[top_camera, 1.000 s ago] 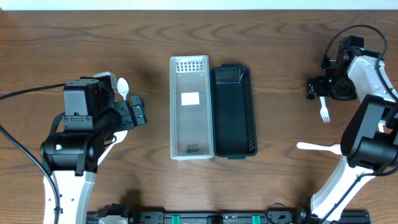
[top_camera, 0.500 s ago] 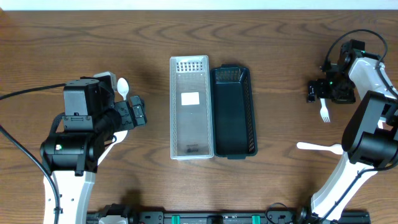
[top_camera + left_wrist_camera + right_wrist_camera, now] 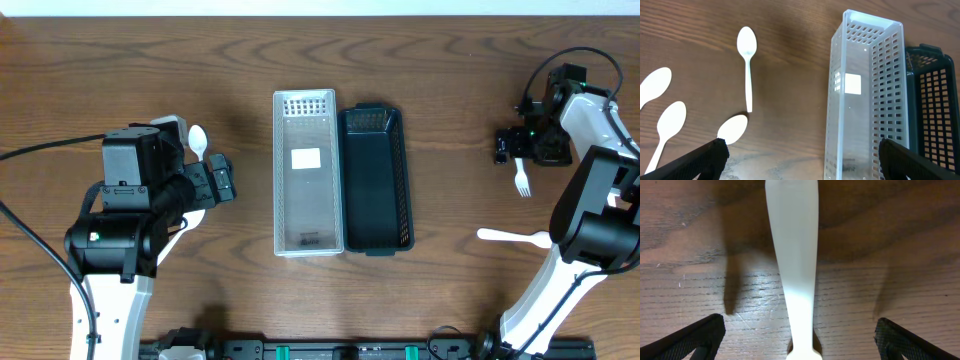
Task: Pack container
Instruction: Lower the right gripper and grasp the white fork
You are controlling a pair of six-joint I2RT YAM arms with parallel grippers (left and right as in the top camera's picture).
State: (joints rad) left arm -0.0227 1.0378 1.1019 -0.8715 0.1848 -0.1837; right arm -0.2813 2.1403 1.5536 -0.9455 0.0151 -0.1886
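A clear perforated container point(image 3: 306, 186) lies at the table's middle, with a black basket point(image 3: 375, 180) against its right side. Both are empty. My left gripper point(image 3: 215, 182) is open and empty, left of the container. A white spoon point(image 3: 198, 140) lies just behind it. The left wrist view shows the open gripper point(image 3: 800, 165), several white spoons such as one point(image 3: 747, 50), the container point(image 3: 865, 100) and the basket point(image 3: 935, 110). My right gripper point(image 3: 522, 148) is open, low over the handle of a white fork point(image 3: 521, 180). In the right wrist view the handle point(image 3: 792, 255) lies between the open gripper point(image 3: 800, 342).
Another white utensil point(image 3: 512, 237) lies on the table near the right arm's base. The wooden table point(image 3: 450, 80) extends behind the containers. The left arm's body point(image 3: 125, 200) covers part of the spoon group in the overhead view.
The right arm has shifted slightly over the fork. The left arm, the containers and the utensils have not moved.
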